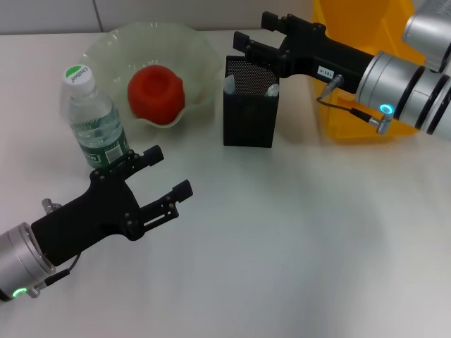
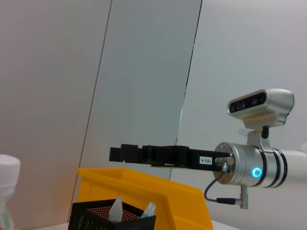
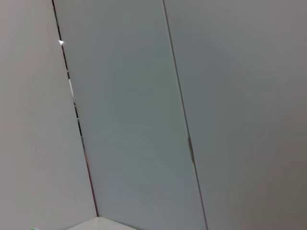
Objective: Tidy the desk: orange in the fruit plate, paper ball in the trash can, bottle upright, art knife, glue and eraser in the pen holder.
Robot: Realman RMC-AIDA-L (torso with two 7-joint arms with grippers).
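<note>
The pen holder (image 1: 250, 105) stands upright in the middle of the counter (image 1: 296, 232), and it is the thing to watch: two pale tips poke up inside it, most likely the glue and the art knife, though I cannot make them out well enough to say which is which, and no eraser shows anywhere loose on the counter. The right claw (image 1: 254, 36) hangs just above the holder's far rim, its arm reaching in level from the trash can's side; its fingers are apart. Just behind and beside the holder, on the right arm's side, sits the yellow trash can (image 1: 331, 105), its contents hidden by the arm. On the holder's other side is the fruit plate (image 1: 106, 53) with the orange (image 1: 156, 93) already resting in it, and nearer than the plate the bottle (image 1: 95, 120) stands upright, cap on. The left claw (image 1: 165, 179) hovers near the bottle's base, fingers spread apart and holding nothing, well away from the holder. By my reckoning the tidying is close to done; whatever remains over the holder belongs to the right arm, which is plainly the nearer one and sits directly above the opening.
</note>
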